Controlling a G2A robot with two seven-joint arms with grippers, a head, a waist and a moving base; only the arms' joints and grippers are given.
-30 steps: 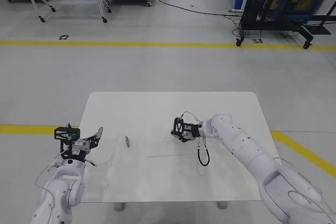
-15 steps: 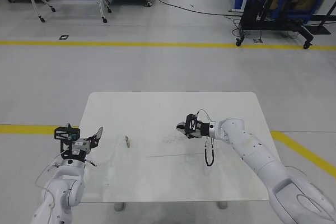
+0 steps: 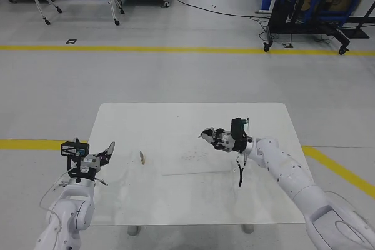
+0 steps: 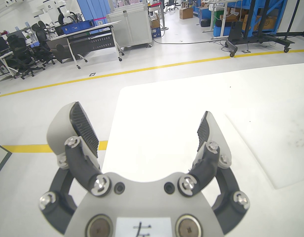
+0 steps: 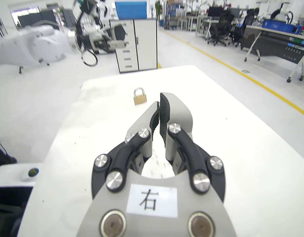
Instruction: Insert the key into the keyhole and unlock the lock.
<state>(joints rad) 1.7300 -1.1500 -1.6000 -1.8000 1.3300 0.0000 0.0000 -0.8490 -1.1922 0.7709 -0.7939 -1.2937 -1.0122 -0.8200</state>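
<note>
A small brass padlock [image 3: 142, 157] lies on the left part of the white table [image 3: 175, 119]; in the right wrist view the padlock [image 5: 140, 97] is ahead of the fingers with its shackle pointing away. My right gripper [image 3: 206, 134] hangs above the table's middle, right of the padlock, and the right gripper [image 5: 159, 114] has its pads pressed together. The key is hidden between them; no key lies on the table. My left gripper [image 3: 109, 150] sits at the table's left edge. The left gripper [image 4: 142, 127] is open and holds nothing.
A black cable [image 3: 240, 172] hangs from the right forearm over the table. Faint scuff marks [image 3: 190, 154] show near the table's middle. The table's left edge [image 4: 112, 134] runs just under the left gripper. Yellow floor tape [image 3: 175, 49] lies beyond the table.
My right gripper has drawn back to the right, away from the padlock, lifting off the table surface and turning its wrist. The left arm and the padlock have not moved.
</note>
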